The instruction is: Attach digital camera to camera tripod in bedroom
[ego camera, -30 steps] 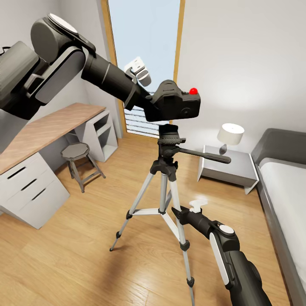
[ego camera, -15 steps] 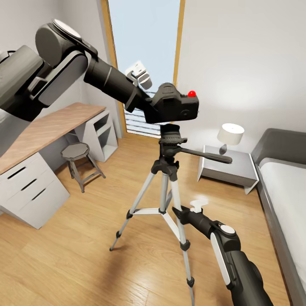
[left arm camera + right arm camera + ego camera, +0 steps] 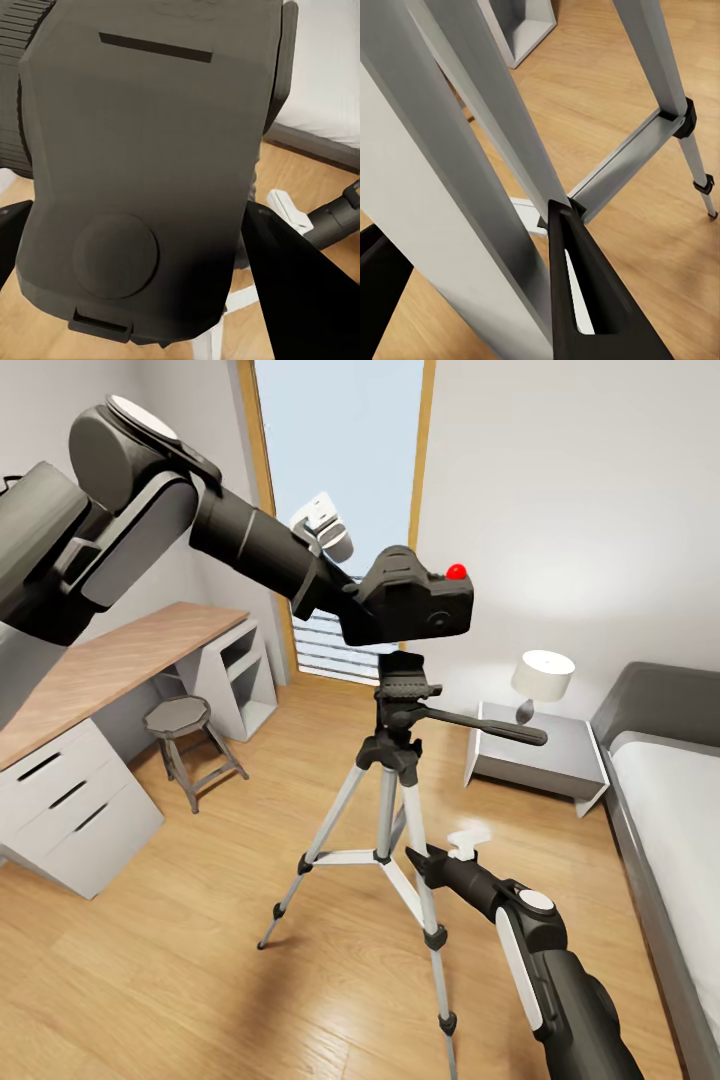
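**Nearly seated: camera held just over the tripod head**

Here the left gripper [image 3: 350,600] holds the chunky matte-black digital camera with its round red button [image 3: 415,600] up in the middle of the room, directly above the black head of the tall silver-legged camera tripod [image 3: 390,800]. The fingers are clamped on the camera's left end; in the left wrist view the dark body [image 3: 142,172] sits squarely between them. The camera's underside looks to be just at the tripod's top plate, though I cannot tell whether they touch.

Low on the near right, the right gripper [image 3: 465,292] is closed around one slim silver leg, with a dark finger [image 3: 585,292] pressed against the metal, apparently steadying the stand on the wood plank floor [image 3: 180,960].

My worry is the alignment. If the camera comes down off-centre or tilted, it could catch the plate's edge, slide off and fall when released. A sideways push from the left arm could also tip the tripod towards the white nightstand [image 3: 540,760] or the grey bed [image 3: 670,800] at the far right, especially if the leg grip slips.
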You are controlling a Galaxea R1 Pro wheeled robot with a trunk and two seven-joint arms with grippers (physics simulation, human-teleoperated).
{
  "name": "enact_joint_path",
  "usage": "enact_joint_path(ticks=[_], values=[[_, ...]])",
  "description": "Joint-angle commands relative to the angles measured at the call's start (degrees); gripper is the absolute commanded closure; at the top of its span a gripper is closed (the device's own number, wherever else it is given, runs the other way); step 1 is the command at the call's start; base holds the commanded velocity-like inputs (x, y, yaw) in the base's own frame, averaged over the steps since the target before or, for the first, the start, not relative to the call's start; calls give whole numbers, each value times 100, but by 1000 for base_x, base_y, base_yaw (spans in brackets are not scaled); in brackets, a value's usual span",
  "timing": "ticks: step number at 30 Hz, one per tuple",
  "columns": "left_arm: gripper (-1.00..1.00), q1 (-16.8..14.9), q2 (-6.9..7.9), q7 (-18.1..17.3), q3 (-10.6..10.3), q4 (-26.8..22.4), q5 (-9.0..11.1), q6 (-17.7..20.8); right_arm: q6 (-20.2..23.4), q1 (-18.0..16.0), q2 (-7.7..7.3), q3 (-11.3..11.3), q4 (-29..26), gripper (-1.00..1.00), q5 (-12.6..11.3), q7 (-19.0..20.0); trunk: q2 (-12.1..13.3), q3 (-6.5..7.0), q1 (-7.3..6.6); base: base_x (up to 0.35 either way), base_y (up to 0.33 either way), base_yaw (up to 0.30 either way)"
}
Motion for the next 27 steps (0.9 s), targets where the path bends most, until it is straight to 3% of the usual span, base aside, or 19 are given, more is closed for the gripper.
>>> enact_joint_path(ticks=[1, 27], values=[[100, -10, 4, -14, -8, -4, 18, 15, 41, -3, 5, -17, 29, 100, 45, 47, -9, -11, 5, 0, 0, 0], [100, -9, -10, -22, -1, -12, 14, 6, 40, -3, -1, -16, 28, 100, 41, 53, -9, -11, 5, 0, 0, 0]])
